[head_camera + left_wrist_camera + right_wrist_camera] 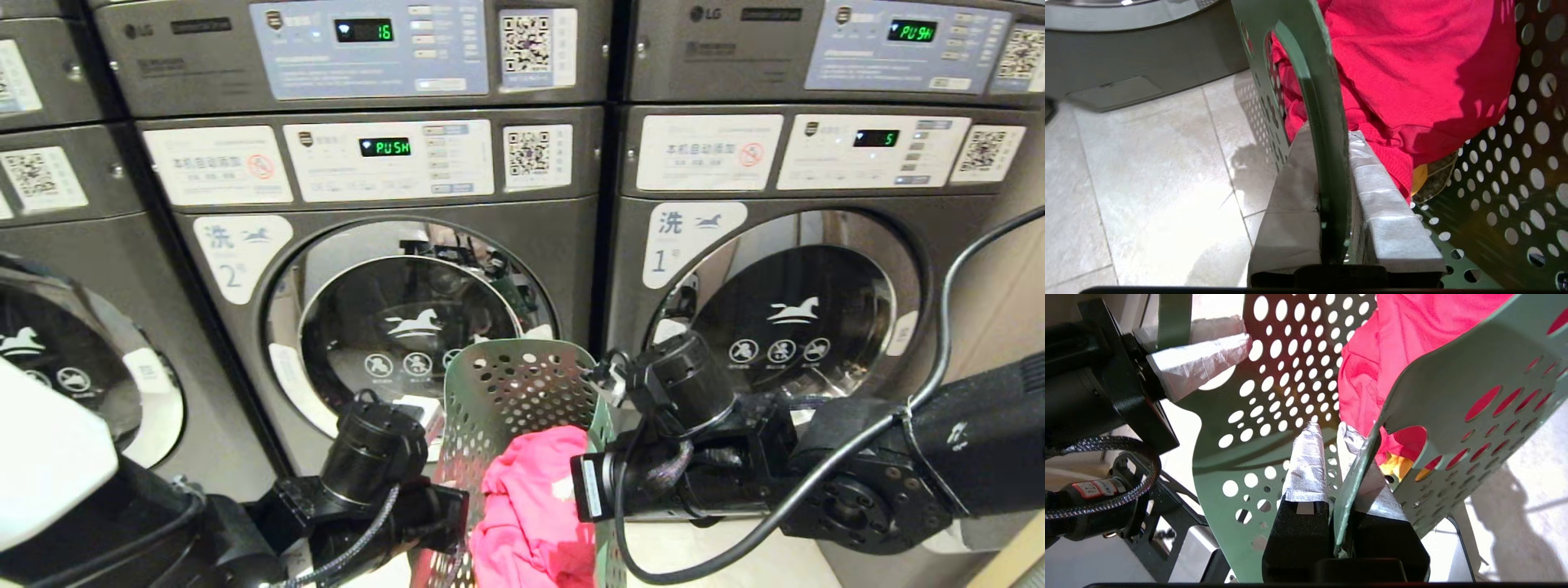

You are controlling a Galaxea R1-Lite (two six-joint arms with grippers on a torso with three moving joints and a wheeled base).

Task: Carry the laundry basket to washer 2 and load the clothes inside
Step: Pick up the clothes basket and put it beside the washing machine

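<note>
1. Left hand (1335,228) is clamped on one side wall of the green laundry basket (514,392), its two taped fingers (1392,220) pressed on either face of the plastic beside a handle cut-out.
2. Right hand (1337,465) is clamped on the opposite wall of the basket in the same way, one taped finger inside and one outside.
3. Between the two hands the basket hangs clear of the tiled floor (1147,171), with a red garment (535,506) heaped inside; a bit of yellow cloth (1398,465) shows under it.
4. Just beyond the hands stands the washer (392,327) whose white sticker reads "洗 2" with a small horse mark; its round door is shut, and its display (384,147) shows "PUSH" in green.
5. Off to the right hand's side is a second washer (784,310) marked "洗 1", with "5" on its display.
6. Above these sit two upper machines (367,49), both badged "LG"; one display reads "16", the other "PUSH".
7. Part of a third lower washer (73,351) shows beyond the left hand.
8. QR code stickers (526,153) sit on the panels; six can be counted, some cut off at the edges.
9. Each of the three doors carries a white horse emblem, over round warning symbols.
</note>
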